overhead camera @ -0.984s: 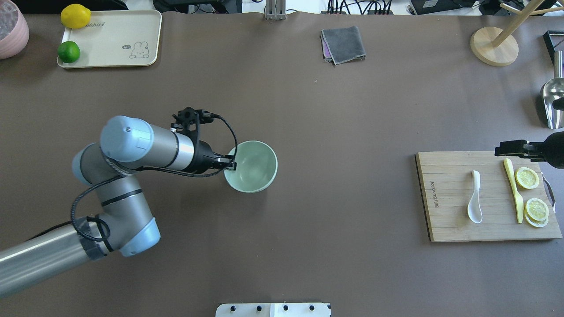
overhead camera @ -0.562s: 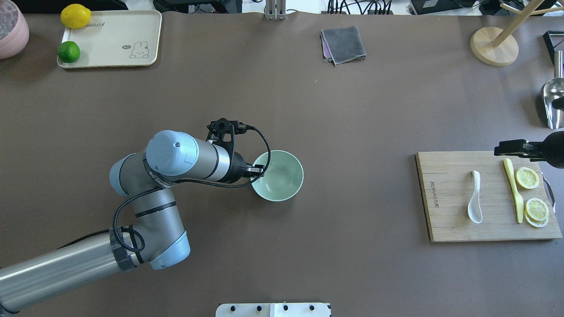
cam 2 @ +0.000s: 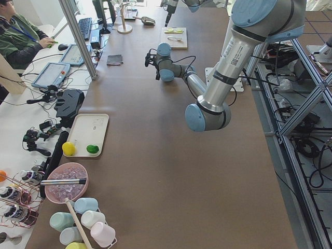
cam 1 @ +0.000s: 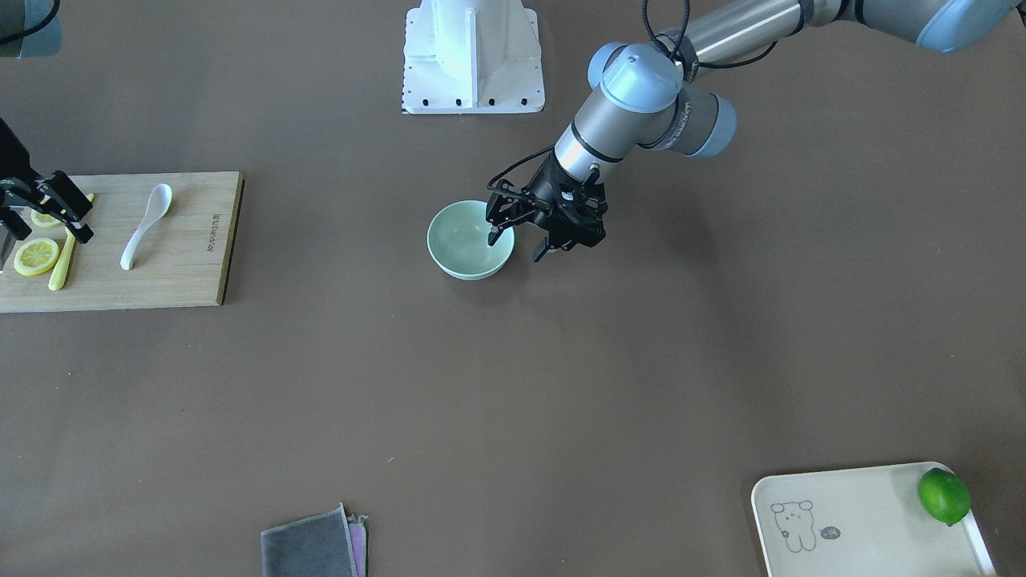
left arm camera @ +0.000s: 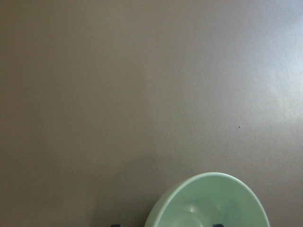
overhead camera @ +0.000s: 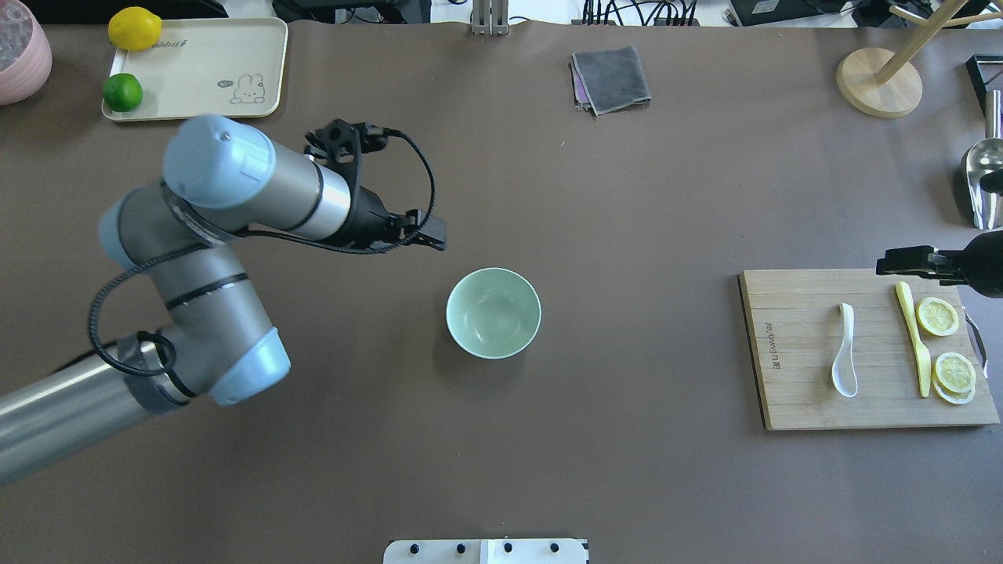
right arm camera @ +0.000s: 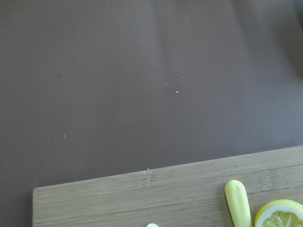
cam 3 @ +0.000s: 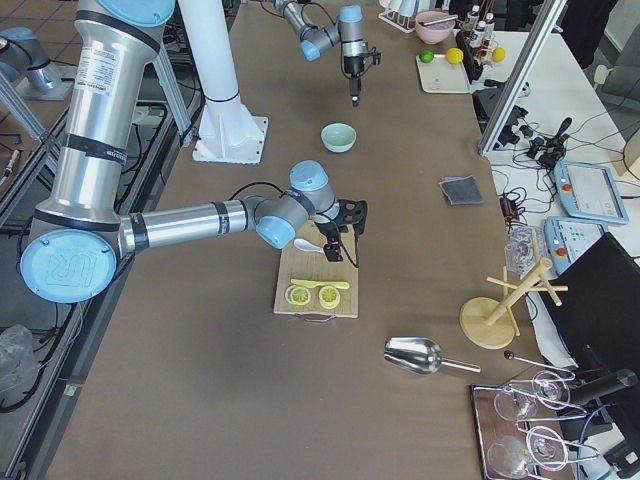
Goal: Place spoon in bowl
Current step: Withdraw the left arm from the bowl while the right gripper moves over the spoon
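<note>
Curving white spoon [overhead camera: 841, 352], deep scoop

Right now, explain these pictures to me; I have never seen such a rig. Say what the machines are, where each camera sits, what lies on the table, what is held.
Two robot arms work at a table. One camera looks down from behind them, one faces them, two watch from the table's ends, one rides each wrist. The left gripper, open, hovers near the green bowl. The right gripper, open too, hangs over the cutting board, where the white spoon lies beside a yellow knife and lemon slices. A tray holds a lemon and a lime. Nothing is held.
</note>
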`<state>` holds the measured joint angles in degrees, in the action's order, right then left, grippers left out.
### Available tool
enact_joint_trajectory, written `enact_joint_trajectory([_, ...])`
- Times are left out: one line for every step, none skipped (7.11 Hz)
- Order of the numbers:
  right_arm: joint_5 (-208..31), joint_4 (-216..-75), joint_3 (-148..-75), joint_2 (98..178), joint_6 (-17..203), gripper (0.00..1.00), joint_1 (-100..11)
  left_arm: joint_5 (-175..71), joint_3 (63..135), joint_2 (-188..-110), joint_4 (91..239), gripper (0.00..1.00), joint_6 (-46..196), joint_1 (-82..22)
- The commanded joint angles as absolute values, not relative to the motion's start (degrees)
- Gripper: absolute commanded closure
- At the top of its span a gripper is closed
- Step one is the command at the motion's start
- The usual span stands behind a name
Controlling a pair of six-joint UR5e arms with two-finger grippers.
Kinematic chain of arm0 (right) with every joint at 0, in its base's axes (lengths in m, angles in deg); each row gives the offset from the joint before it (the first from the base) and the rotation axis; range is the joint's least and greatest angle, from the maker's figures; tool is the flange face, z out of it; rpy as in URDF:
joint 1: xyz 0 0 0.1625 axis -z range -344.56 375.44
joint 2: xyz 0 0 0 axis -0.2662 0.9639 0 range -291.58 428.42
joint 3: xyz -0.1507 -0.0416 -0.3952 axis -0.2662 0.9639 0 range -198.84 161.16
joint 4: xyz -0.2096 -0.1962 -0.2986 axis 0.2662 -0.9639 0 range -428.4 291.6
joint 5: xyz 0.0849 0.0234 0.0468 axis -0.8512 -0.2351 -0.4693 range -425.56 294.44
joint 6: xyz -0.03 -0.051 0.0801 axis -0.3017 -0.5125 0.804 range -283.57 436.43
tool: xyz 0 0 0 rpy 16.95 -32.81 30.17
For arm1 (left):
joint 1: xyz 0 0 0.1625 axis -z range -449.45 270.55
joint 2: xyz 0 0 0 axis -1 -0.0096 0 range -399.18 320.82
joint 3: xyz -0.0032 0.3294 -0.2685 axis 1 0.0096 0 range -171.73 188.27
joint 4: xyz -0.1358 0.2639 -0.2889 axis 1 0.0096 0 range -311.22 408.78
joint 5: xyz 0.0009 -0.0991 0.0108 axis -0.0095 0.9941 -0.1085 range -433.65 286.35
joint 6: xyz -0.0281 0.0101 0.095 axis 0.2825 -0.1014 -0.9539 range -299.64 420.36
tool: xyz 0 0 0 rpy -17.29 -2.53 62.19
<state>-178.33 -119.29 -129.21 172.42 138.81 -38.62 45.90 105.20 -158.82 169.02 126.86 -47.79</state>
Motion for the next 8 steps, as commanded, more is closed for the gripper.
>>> enact_joint_trajectory([-178.2, -119.3, -130.8, 173.0, 142.3, 0.02, -37.0, 61.4, 110.3, -145.0, 166.3, 0.02, 107.6, -30.7])
enact_joint_trajectory([-177.1, -119.3, -130.9, 173.4, 145.0, 0.04, -35.3, 65.0, 109.2, -139.4, 166.1, 0.02, 96.0, -23.1])
enact_joint_trajectory([-173.7, -119.3, -130.9, 174.1, 147.6, 0.08, -32.0, 66.4, 105.9, -135.3, 166.2, 0.02, 84.0, -16.8])
enact_joint_trajectory([-170.7, -119.3, -130.8, 174.2, 151.7, 0.12, -28.5, 66.6, 102.5, -134.1, 166.2, 0.02, 76.0, -13.0])
enact_joint_trajectory([-165.9, -119.3, -130.7, 174.6, 155.2, 0.13, -24.1, 66.6, 101.4, -134.0, 166.2, 0.02, 74.2, -12.6])
enact_joint_trajectory([-163.6, -119.4, -130.5, 174.6, 156.8, 0.16, -21.7, 66.6, 101.2, -133.9, 166.1, 0.02, 74.2, -12.5])
enact_joint_trajectory([-162.1, -119.4, -129.6, 174.6, 157.6, 0.17, -20.0, 66.6, 101.1, -133.9, 166.1, 0.02, 74.2, -12.6])
enact_joint_trajectory([-160.2, -119.4, -128.8, 174.5, 158.7, 0.18, -18.4, 66.6, 101.1, -133.9, 166.2, 0.02, 74.2, -12.6])
